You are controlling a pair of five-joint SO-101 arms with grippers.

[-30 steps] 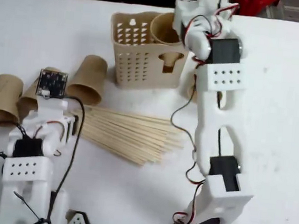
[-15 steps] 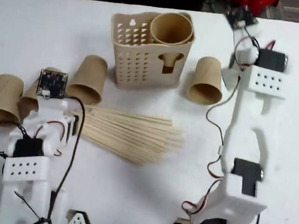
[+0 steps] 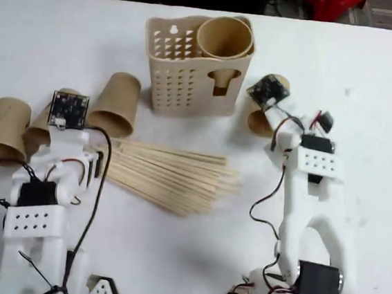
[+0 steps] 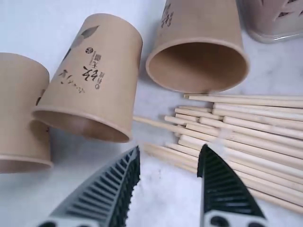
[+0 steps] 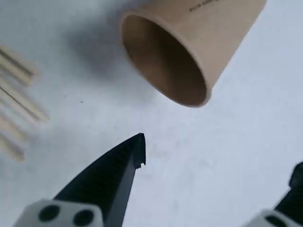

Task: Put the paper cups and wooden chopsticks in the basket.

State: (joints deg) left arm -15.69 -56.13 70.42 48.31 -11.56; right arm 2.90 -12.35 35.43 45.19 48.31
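Now, the basket (image 3: 189,77) stands upright at the far middle of the white counter (image 3: 369,80), w/ one paper cup (image 3: 224,37) upright inside it, at its right end. A second cup (image 3: 257,119) lies on its side just right of the basket, mouth turned to the near side. The right claw (image 5: 218,158) hangs above the counter just before this mouth, fingers spread wide & holding nothing. The wooden chopsticks (image 3: 172,176) lie in a loose flat bundle on the counter, in front of the basket, btw the two arms. Three more cups lie on their sides at the left: the far-left cup (image 3: 3,128), the middle cup (image 3: 36,135) partly under the left arm's wrist, & the third cup (image 3: 117,104) nr the basket's left corner. The left claw (image 4: 168,156) is over the left ends of the chopsticks, jaws apart, nothing pinched; the mouths of the middle cup & the third cup face it
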